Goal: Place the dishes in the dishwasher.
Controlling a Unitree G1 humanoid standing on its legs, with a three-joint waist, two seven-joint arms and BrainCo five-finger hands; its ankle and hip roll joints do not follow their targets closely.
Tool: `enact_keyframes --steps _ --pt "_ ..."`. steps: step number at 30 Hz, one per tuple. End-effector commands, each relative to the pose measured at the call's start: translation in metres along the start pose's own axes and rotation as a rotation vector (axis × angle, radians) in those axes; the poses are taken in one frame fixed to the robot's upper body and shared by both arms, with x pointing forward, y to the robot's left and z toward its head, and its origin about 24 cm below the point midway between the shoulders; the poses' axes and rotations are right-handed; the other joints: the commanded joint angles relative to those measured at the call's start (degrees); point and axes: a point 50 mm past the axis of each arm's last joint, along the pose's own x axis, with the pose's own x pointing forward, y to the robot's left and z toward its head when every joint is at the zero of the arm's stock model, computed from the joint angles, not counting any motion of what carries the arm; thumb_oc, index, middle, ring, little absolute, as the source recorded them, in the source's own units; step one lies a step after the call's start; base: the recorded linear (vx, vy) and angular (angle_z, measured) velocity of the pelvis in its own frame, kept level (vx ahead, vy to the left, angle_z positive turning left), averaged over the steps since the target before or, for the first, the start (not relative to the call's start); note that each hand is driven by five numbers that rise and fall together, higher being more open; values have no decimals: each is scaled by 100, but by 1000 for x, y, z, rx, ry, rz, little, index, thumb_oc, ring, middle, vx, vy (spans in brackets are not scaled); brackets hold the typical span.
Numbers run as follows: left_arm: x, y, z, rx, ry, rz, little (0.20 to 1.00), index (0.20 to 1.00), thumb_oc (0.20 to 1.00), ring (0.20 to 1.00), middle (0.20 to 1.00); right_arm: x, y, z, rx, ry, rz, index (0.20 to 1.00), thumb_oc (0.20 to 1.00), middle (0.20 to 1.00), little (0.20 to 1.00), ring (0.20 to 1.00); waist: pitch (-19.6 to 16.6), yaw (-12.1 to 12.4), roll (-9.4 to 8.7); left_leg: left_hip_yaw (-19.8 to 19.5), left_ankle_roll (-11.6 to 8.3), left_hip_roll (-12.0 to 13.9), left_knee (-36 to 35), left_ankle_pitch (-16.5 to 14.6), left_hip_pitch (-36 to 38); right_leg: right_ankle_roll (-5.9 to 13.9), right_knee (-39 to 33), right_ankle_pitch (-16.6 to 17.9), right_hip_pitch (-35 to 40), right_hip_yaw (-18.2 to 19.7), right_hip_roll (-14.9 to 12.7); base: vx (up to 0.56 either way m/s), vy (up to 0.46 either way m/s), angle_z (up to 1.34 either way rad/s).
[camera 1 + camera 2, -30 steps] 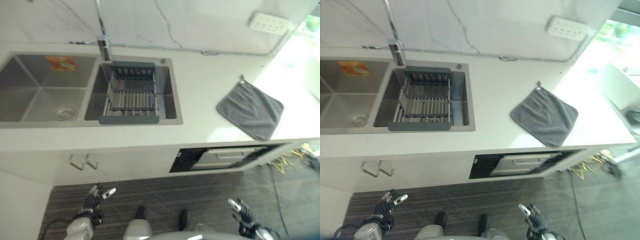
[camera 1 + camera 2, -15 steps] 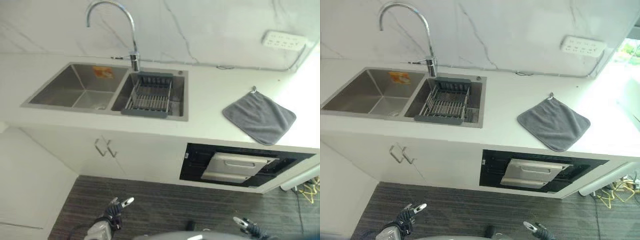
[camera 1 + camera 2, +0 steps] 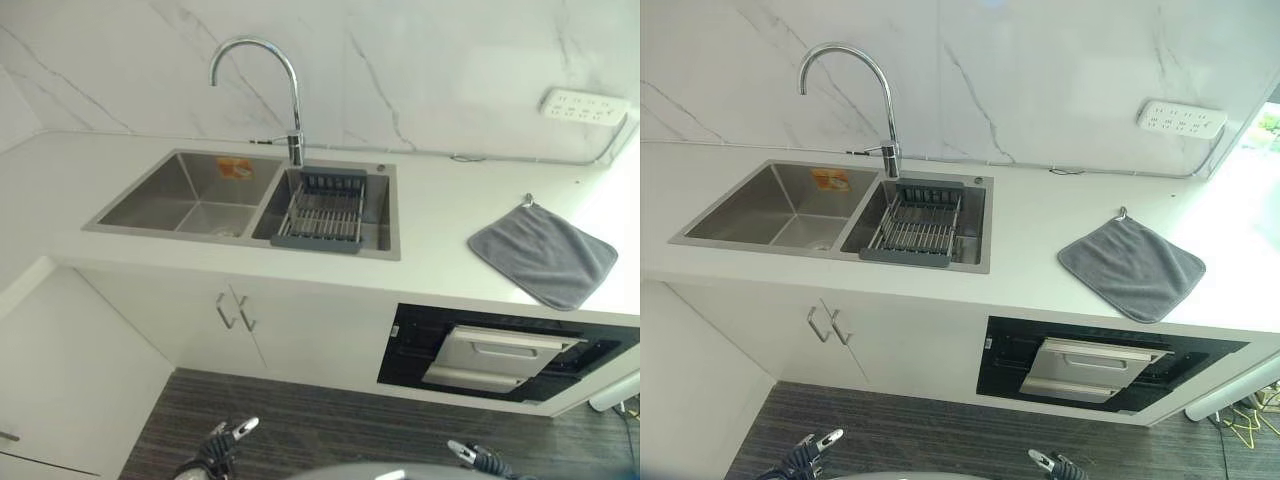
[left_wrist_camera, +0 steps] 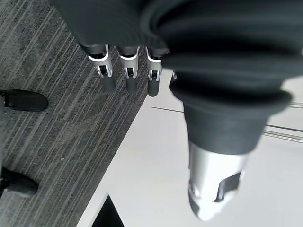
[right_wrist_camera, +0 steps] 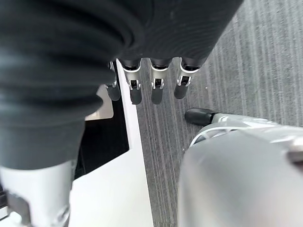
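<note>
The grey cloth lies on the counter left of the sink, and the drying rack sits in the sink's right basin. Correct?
Not quite. The grey cloth lies on the counter to the right of the sink, above the dishwasher, as the right eye view shows. The drying rack does sit in the right basin.

Both eye views look down from head height, standing back from the surface (image 3: 450,215), and share the sink (image 3: 190,195) at 11 o'clock, the grey cloth (image 3: 1130,267) at 2 o'clock and the dishwasher (image 3: 1095,368) below it. Each wrist view looks from very close along its own hand down at the striped floor (image 4: 42,109). The left hand (image 4: 125,61) and right hand (image 5: 151,71) each hang beside white cabinet fronts (image 5: 113,189).
</note>
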Motion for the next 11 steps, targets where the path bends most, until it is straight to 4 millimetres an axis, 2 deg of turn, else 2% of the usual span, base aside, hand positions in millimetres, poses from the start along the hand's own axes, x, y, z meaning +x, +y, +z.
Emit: enact_keyframes --steps 1,11 --pt "6 -7 16 -4 -48 -6 1000 1000 1000 1000 1000 3 -6 22 -44 -34 -8 1000 1000 1000 1000 1000 42 67 -33 92 -149 4 44 40 -236 336 41 -371 427 249 -121 2 7 -4" --pt "4 -4 17 16 -69 -25 1000 1000 1000 1000 1000 2 -6 22 -51 -54 -1 1000 1000 1000 1000 1000 42 97 -12 68 -125 18 44 19 -227 343 64 -385 421 269 -142 21 0 0"
